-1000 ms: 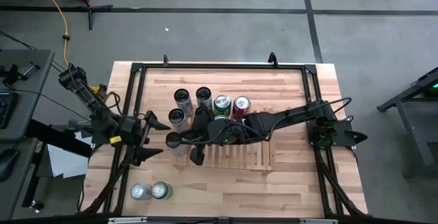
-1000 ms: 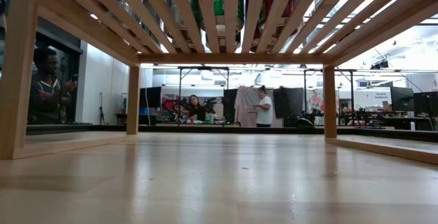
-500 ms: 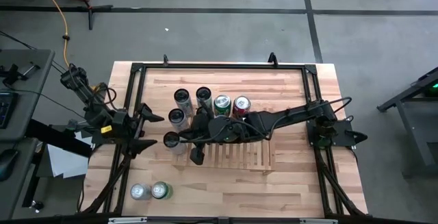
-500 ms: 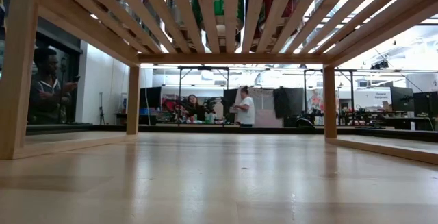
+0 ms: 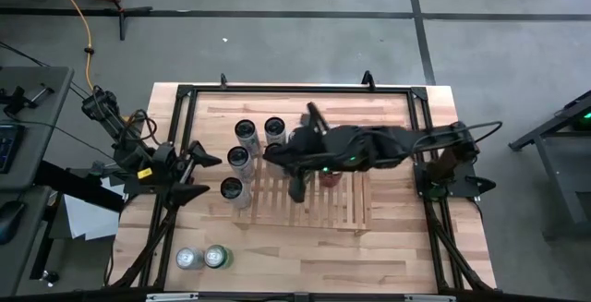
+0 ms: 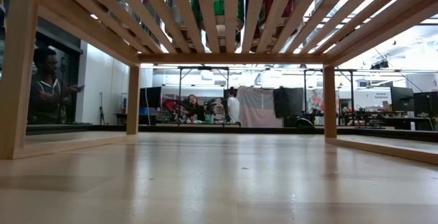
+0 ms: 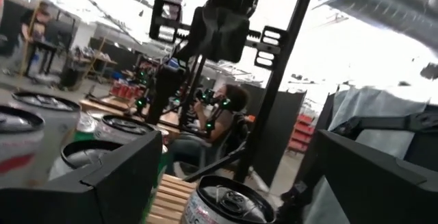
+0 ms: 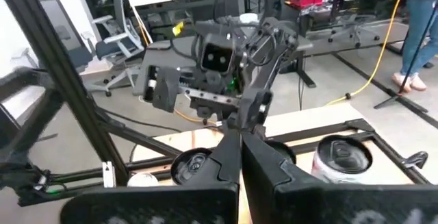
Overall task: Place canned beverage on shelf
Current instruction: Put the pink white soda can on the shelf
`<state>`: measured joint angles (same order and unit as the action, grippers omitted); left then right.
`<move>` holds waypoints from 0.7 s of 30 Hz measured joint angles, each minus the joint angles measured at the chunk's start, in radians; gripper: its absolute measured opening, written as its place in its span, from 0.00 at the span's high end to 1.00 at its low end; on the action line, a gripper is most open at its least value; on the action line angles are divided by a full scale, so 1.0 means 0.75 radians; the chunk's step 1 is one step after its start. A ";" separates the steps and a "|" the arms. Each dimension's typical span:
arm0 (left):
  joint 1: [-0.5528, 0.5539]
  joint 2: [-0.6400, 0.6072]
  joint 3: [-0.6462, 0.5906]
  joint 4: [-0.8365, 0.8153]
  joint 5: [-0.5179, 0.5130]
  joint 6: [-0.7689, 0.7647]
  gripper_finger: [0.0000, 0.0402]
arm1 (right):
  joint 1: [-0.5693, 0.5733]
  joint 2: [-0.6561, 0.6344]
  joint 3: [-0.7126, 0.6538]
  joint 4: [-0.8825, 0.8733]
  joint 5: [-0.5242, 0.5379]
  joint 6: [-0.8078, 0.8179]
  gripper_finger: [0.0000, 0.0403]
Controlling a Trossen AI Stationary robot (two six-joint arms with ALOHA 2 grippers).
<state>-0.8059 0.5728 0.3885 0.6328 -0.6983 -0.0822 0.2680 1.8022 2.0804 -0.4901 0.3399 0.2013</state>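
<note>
High view shows the left end effector spread wide and empty beside the silver can at the left edge of the slatted shelf, while the right end effector hangs shut and empty over the slats. That can looks rigid, smooth and probably slippery, heavy if full; I would grip it around mid-wall, squeezing gently to avoid denting.

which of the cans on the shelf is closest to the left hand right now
The black-topped can at the shelf's left front corner; it sits right beside the open left hand, while the other cans stand farther back.
</note>
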 joint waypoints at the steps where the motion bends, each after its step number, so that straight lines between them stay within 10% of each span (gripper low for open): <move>1: 0.000 0.000 0.000 0.000 0.000 -0.035 0.07 | 0.000 -0.019 0.000 -0.010 0.000 0.000 1.00; 21: 0.030 0.007 0.026 0.060 -0.051 -0.293 0.07 | 0.045 -0.323 0.000 -0.547 0.161 0.255 1.00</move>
<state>-0.7834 0.5783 0.4077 0.6779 -0.7368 -0.3022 0.3017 1.5603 2.0804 -0.9005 0.4609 0.3921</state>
